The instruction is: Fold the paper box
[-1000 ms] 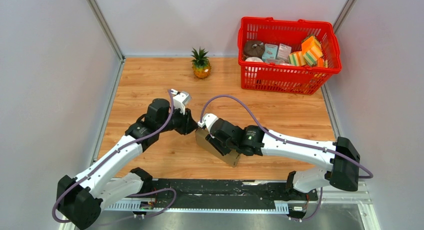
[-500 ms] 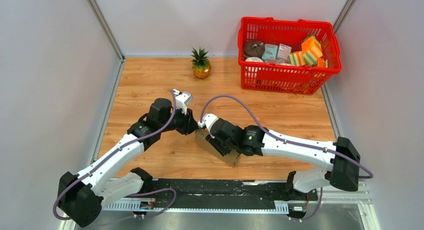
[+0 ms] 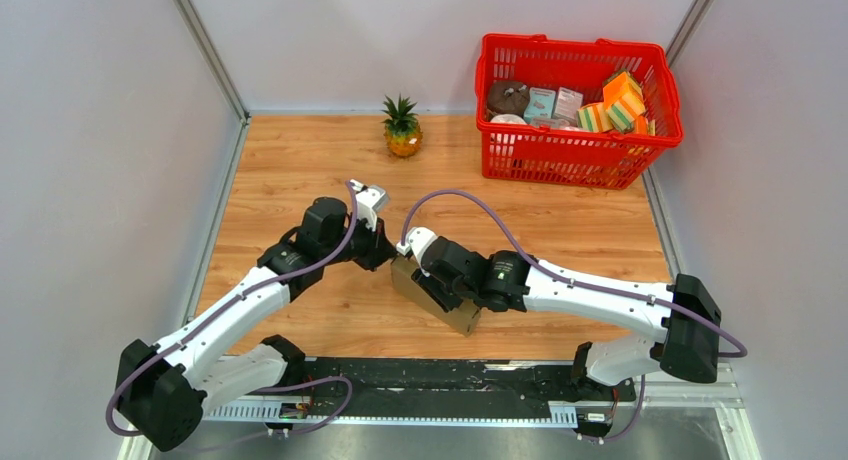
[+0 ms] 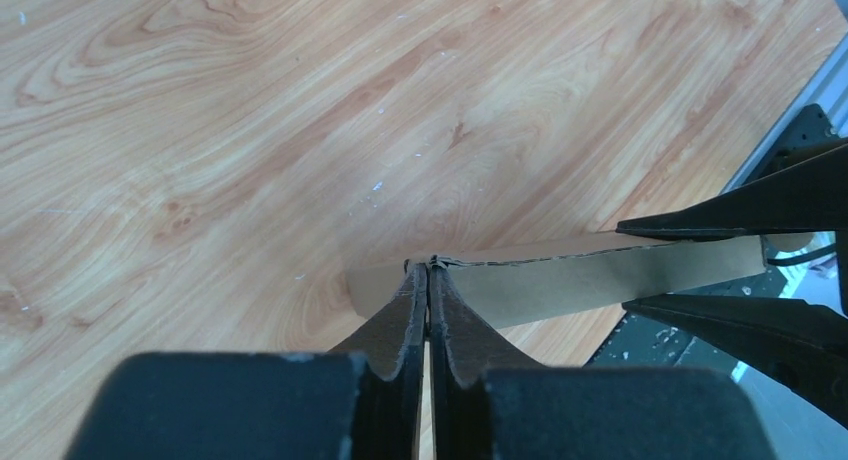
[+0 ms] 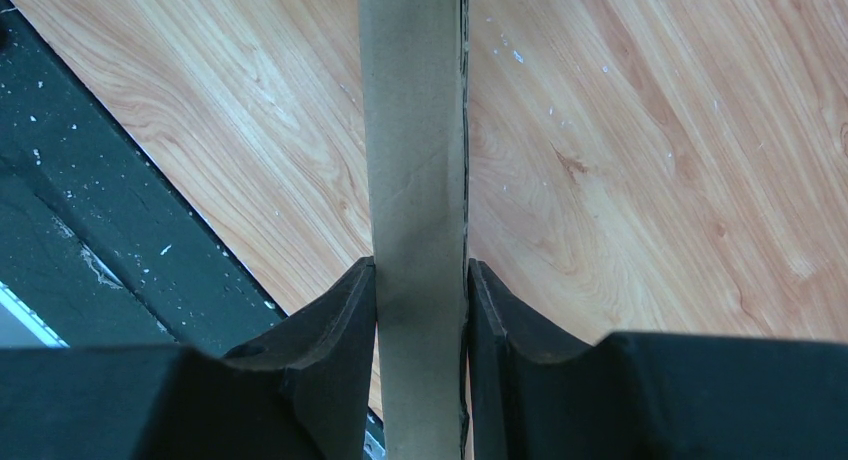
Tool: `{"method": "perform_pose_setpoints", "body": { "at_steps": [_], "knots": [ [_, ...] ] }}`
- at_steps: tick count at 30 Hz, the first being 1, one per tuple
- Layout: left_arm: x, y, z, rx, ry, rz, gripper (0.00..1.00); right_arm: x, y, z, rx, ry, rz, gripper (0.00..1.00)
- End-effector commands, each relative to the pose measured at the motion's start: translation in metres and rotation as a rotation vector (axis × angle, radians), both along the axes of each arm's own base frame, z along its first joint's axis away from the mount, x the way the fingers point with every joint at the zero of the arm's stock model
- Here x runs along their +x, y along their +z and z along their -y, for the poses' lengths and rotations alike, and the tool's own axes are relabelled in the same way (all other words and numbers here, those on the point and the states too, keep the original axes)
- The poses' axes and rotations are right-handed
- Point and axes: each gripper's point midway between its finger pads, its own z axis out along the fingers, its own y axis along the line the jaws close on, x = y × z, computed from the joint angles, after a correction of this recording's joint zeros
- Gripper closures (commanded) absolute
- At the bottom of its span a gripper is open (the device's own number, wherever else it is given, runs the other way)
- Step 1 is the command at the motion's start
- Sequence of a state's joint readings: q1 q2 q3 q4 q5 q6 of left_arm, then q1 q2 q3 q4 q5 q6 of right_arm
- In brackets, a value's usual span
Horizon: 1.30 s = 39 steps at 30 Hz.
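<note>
The paper box (image 3: 458, 315) sits low-centre in the top view, mostly hidden under the two wrists. It's held edge-up at the wooden surface (image 3: 290, 170), and I can't tell if it actually touches. It looks like a narrow box, already opened out, so I'd say the folding is well along.

The right fingers (image 5: 345, 310) are clamped on it, one on each face. The left fingers (image 4: 400, 325) are pinched nearly together at its top edge, biting just a sliver of cardboard as far as I can tell.

That's my worry. A bite that shallow could slip off once either arm pulls, or it could tear or crumple the thin flap instead of bending it along a crease.

The red basket (image 3: 560, 155) at upper right and the pineapple (image 3: 402, 130) at top centre are well apart from all this.
</note>
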State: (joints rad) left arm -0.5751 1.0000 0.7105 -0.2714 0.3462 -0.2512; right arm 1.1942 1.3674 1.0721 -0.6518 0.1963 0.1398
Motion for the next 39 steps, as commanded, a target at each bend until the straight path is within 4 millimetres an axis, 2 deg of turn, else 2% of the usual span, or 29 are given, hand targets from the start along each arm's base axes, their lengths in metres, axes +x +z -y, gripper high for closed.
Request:
{"method": "perform_pose_setpoints", "body": {
  "at_steps": [1, 6, 14, 23, 30, 39],
  "knots": [
    [0.001, 0.006, -0.003, 0.043, -0.005, 0.048, 0.96, -0.007, 0.003, 0.001, 0.026, 0.005, -0.026, 0.86],
    [-0.006, 0.003, -0.007, 0.055, -0.002, 0.067, 1.0, -0.003, 0.002, 0.003, 0.017, -0.01, -0.007, 0.86],
    [-0.021, -0.012, -0.009, 0.055, 0.016, 0.042, 1.0, 0.02, -0.002, 0.013, -0.018, -0.102, 0.056, 0.85],
    [-0.031, -0.014, -0.011, -0.01, 0.057, 0.001, 1.0, 0.034, 0.001, 0.014, -0.028, -0.15, 0.096, 0.82],
    [-0.035, -0.01, -0.002, -0.092, 0.081, -0.065, 1.0, 0.044, 0.006, 0.009, -0.028, -0.159, 0.134, 0.77],
    [-0.035, -0.029, -0.018, -0.005, 0.131, -0.078, 1.0, 0.053, 0.008, 0.009, -0.048, -0.179, 0.173, 0.71]
  ]
}}
